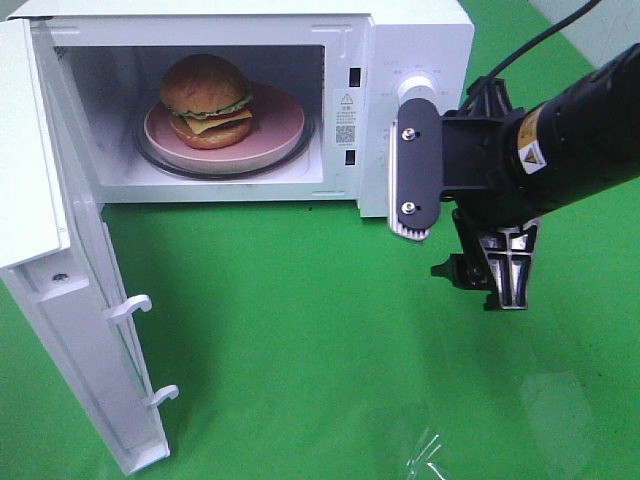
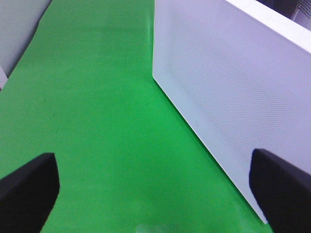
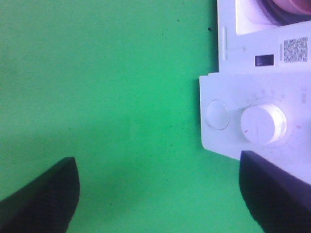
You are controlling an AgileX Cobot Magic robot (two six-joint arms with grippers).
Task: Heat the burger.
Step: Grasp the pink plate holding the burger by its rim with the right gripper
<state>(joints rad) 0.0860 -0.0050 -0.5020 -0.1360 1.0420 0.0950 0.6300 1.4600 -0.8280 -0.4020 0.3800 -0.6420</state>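
Note:
The burger (image 1: 207,100), with a glossy brown bun, lettuce and cheese, sits on a pink plate (image 1: 285,130) inside the open white microwave (image 1: 415,40). My right gripper (image 1: 490,278) hangs in front of the microwave's control panel, off to the right of the cavity. In the right wrist view its fingers (image 3: 46,196) stand wide apart with nothing between them: the right gripper (image 3: 160,204) is open. My left gripper (image 2: 155,199) is open too, over green cloth beside the microwave's perforated side wall (image 2: 233,87). It does not show in the high view.
The microwave door (image 1: 80,300) swings out to the front left, its latch hooks facing inward. A round knob (image 3: 262,125) and a button (image 3: 217,114) sit on the control panel. Green cloth (image 1: 300,340) covers the table.

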